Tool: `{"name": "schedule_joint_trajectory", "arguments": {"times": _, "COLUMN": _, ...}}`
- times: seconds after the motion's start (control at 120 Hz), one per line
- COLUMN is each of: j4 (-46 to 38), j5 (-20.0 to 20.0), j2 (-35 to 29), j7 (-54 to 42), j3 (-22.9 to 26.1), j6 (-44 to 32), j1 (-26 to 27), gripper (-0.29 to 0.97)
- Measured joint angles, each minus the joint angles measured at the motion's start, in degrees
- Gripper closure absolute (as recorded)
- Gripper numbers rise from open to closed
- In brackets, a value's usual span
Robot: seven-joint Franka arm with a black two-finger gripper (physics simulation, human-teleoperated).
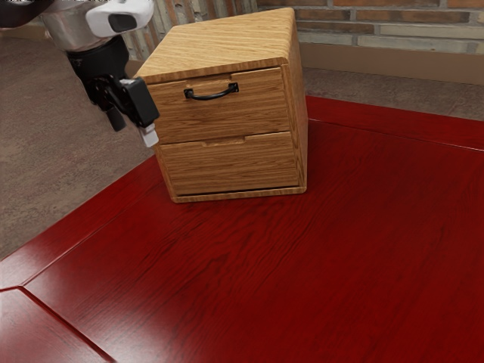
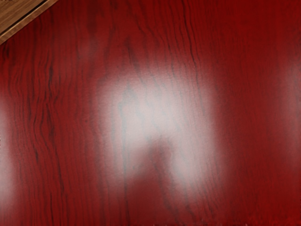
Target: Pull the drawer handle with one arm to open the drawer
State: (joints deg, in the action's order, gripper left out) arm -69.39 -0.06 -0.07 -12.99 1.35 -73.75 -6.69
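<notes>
The wooden cabinet (image 1: 227, 45) stood on the dark red desk (image 1: 340, 249) in the upper middle of the exterior view, its two drawers facing the camera. The upper drawer (image 1: 249, 113) sat flush with the front, its black handle (image 1: 211, 93) untouched. The lower drawer (image 1: 231, 162) lay flush beneath it. At the upper left, the arm (image 1: 83, 23) was cut off by the frame's edge. Its gripper (image 1: 136, 121) hung just beside the cabinet's left edge, level with the handle but apart from it. Seen side-on, I could not tell whether it was wide or narrow. The wrist view looked onto the desk (image 2: 235, 70) under a pale blurred glare, with a cabinet (image 2: 19, 14) corner at upper left.
</notes>
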Motion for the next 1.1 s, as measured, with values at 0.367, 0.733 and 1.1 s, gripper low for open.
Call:
{"name": "schedule_joint_trajectory", "arguments": {"times": 0.367, "j4": -1.90, "j5": -0.89, "j2": 0.32, "j7": -17.86, "j3": -1.96, "j6": -5.48, "j1": 9.56, "gripper": 0.00}}
{"name": "schedule_joint_trajectory", "arguments": {"times": 0.733, "j4": -14.84, "j5": 0.38, "j2": -10.83, "j7": -45.68, "j3": -5.06, "j6": -21.50, "j1": -4.06, "gripper": 0.00}}
{"name": "schedule_joint_trajectory", "arguments": {"times": 1.1, "j4": -13.66, "j5": 1.18, "j2": -3.61, "j7": -64.53, "j3": -3.43, "j6": -32.96, "j1": -7.56, "gripper": 0.00}}
